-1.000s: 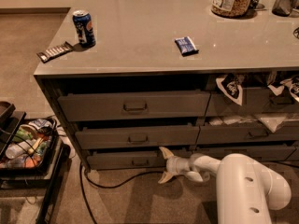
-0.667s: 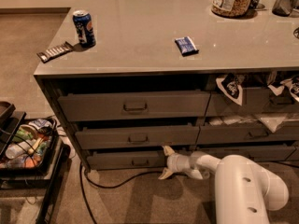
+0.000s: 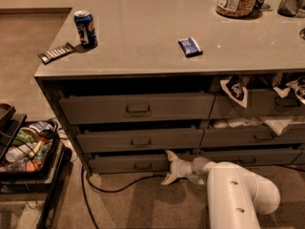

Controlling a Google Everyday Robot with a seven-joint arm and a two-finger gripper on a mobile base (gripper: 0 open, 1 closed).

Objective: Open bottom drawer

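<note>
My pincer (image 3: pixel 168 167) is hovering released (fingers spread apart) before the right end of the bottom drawer (image 3: pixel 119 163), beneath the desk (image 3: pixel 143 42).

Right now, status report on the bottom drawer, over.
Gripper open, low near the floor, at the right end of the bottom drawer. Handle not gripped; drawer barely out. Black cable lies on the floor below it.
</note>
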